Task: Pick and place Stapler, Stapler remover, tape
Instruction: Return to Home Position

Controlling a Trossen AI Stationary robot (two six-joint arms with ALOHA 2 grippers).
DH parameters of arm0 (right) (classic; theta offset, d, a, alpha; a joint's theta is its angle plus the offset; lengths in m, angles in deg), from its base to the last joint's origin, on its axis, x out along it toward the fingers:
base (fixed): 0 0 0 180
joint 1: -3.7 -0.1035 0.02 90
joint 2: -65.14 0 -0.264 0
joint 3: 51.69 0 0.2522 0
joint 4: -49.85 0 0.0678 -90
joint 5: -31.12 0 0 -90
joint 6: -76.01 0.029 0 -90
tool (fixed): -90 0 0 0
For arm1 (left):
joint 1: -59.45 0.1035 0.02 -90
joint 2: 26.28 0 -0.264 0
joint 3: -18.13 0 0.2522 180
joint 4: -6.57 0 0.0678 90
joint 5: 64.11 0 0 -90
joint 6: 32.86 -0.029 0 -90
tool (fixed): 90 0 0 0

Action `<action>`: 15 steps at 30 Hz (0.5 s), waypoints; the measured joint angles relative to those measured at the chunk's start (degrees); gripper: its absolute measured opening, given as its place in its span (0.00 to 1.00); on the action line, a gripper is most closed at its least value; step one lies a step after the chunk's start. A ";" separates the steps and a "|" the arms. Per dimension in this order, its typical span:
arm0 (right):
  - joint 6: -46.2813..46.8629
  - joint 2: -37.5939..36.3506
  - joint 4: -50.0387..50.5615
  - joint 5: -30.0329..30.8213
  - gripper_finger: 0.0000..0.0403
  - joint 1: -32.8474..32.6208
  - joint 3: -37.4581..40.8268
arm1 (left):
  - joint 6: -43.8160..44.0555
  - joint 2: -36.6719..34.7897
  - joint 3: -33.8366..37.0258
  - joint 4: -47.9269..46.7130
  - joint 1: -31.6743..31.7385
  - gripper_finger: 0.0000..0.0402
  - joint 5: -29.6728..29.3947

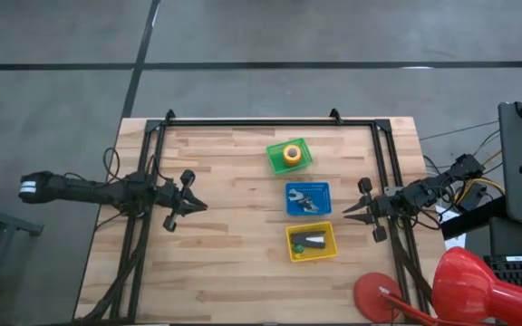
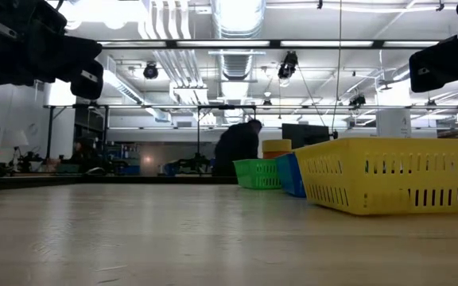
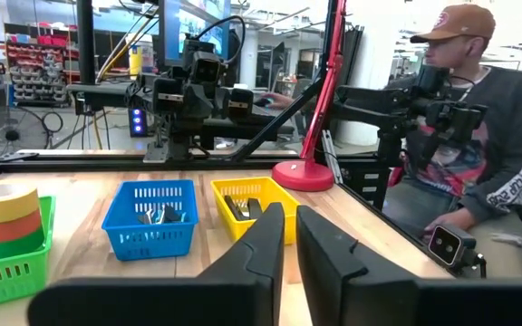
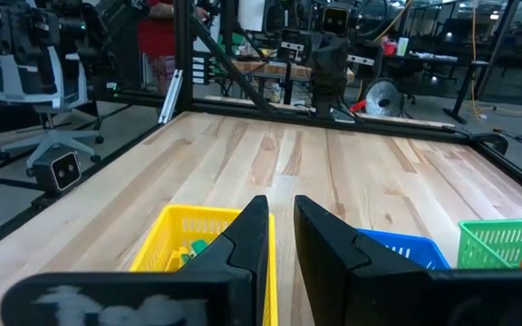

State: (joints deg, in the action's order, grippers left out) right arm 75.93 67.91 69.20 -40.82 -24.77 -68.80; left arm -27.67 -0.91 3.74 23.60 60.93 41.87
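As the step in hand is the return to rest, entries run thus. Left gripper [image 1: 202,206]: at the table's left side, fingers nearly together, holding nothing. Right gripper [image 1: 346,210]: at the right side, near the blue bin [image 1: 308,185], likewise nearly closed and empty. Advised: draw each arm straight back, raised clear of the bin rims. Stapler [image 1: 314,240]: lying in the yellow bin [image 1: 312,225], long axis across the table from arm to arm; which end leads cannot be told. Tape [image 1: 290,154]: flat in the green bin [image 1: 271,156], hole upward.
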 joint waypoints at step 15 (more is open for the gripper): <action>0.04 0.00 0.01 0.00 0.13 0.00 0.00 | -0.01 0.00 0.00 0.00 -0.01 0.10 0.00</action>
State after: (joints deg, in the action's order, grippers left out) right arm 75.97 67.91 69.21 -40.82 -24.77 -68.80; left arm -27.68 -0.91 3.74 23.60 60.92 41.87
